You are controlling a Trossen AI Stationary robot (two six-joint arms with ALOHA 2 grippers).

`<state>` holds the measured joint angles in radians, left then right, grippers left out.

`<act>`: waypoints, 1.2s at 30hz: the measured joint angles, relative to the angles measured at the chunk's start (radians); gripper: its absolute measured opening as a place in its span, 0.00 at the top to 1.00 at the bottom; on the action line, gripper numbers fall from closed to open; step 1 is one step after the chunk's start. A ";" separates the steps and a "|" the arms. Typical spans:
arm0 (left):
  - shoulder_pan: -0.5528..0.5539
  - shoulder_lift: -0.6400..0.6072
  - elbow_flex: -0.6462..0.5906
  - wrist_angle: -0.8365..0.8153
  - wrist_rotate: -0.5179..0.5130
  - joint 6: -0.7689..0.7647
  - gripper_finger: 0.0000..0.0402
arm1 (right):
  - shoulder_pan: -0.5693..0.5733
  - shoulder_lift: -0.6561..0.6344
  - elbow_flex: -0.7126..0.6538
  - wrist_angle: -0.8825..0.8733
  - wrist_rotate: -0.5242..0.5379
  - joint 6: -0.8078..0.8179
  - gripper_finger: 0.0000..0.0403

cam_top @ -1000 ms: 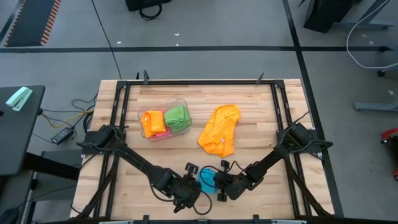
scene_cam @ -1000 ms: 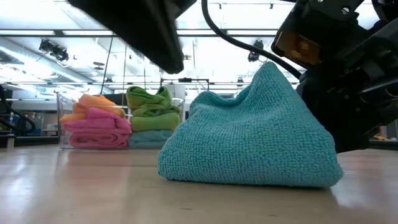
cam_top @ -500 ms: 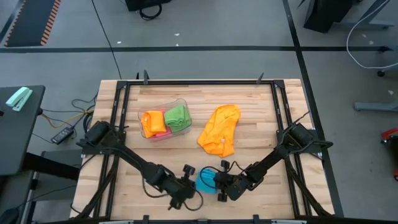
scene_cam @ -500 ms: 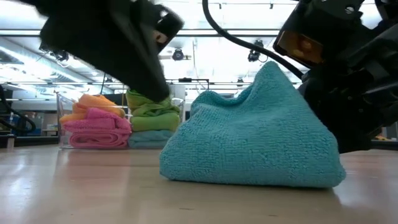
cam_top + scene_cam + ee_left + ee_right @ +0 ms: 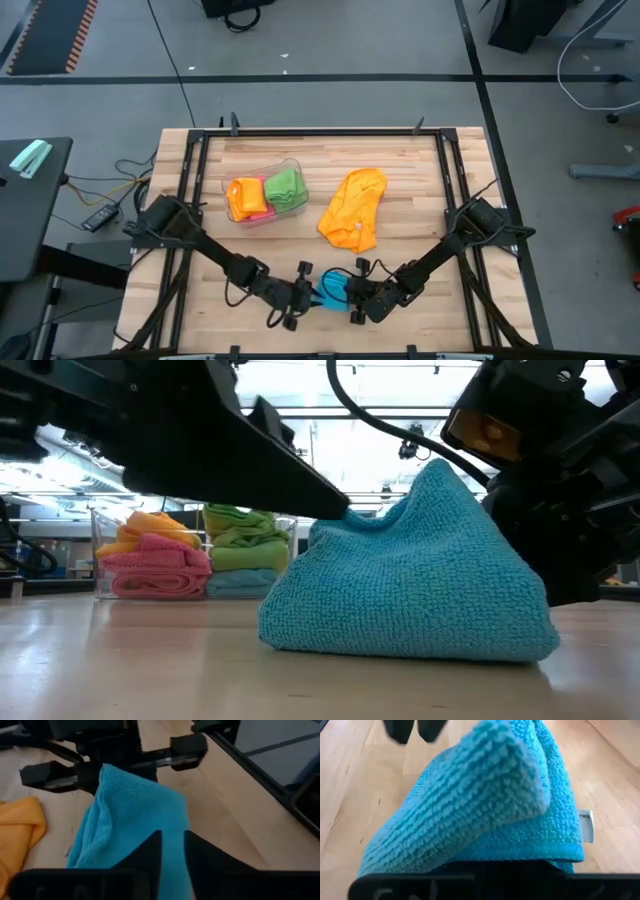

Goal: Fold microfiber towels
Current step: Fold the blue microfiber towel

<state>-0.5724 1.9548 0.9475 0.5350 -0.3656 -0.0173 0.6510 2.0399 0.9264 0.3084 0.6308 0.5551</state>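
A sky-blue microfiber towel [image 5: 330, 288] lies bunched near the table's near edge, between my two grippers. Its bottom rests on the wood and it rises to a peak [image 5: 437, 468]. My right gripper [image 5: 352, 298] is shut on it from the right. My left gripper [image 5: 173, 842] stands slightly open at the towel's upper left side [image 5: 330, 525], fingers nearly level. An orange towel [image 5: 353, 210] lies crumpled at mid-table. My left gripper's fingertips [image 5: 338, 508] reach the blue towel's upper left slope; whether they touch it I cannot tell. My right gripper holds the towel low down, coming slanting down from the table's right. The cloth hides its fingers. The towel stands tent-like with its lower edge [image 5: 400, 650] on the table.
A clear tub [image 5: 296, 170] at the far left holds folded orange, pink and green towels [image 5: 160, 550]. A black frame rail [image 5: 320, 132] runs round the table. A white tag [image 5: 586, 826] shows on the blue towel's hem.
My left gripper has come down from above and tipped from steeply downward to nearly level, ending with its fingertips at the blue towel's upper left side. The towel and my right gripper have kept still.
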 joint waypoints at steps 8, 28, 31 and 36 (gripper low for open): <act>0.015 0.076 0.059 -0.001 -0.059 -0.011 0.42 | 0.000 0.000 0.000 0.002 0.001 0.001 0.89; 0.106 0.108 0.061 0.001 0.050 -0.103 0.30 | 0.000 0.000 0.014 -0.003 -0.003 -0.032 0.89; 0.119 0.119 0.062 0.005 0.051 -0.118 0.30 | 0.005 0.000 0.019 -0.004 -0.009 -0.033 0.89; 0.124 0.127 0.062 -0.005 0.060 -0.155 0.30 | 0.005 0.000 0.038 -0.023 -0.026 -0.034 0.89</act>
<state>-0.4480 2.0816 1.0092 0.5300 -0.3058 -0.1719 0.6559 2.0401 0.9643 0.2854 0.6046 0.5209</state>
